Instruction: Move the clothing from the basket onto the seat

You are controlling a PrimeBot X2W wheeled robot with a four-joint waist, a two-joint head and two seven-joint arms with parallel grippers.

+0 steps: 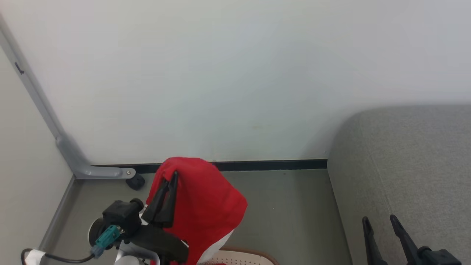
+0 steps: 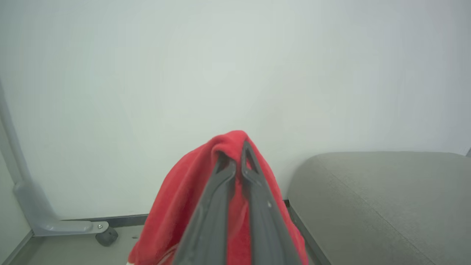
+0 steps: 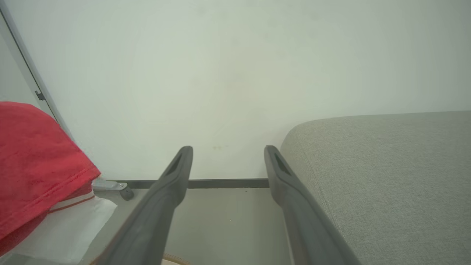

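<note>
- The clothing (image 1: pixel 206 198), red with a white band at its lower edge, hangs in the air well left of the seat (image 1: pixel 404 165).
- The left gripper (image 1: pixel 173 177) is raised and points forward, its fingers pinched together on a fold at the garment's top.
- The basket (image 1: pixel 257 254), also left of the seat, shows its brown rim just under the hanging cloth.
- The right gripper (image 1: pixel 379 219) hovers low over the seat's left part, fingers spread apart, holding nothing.
</note>
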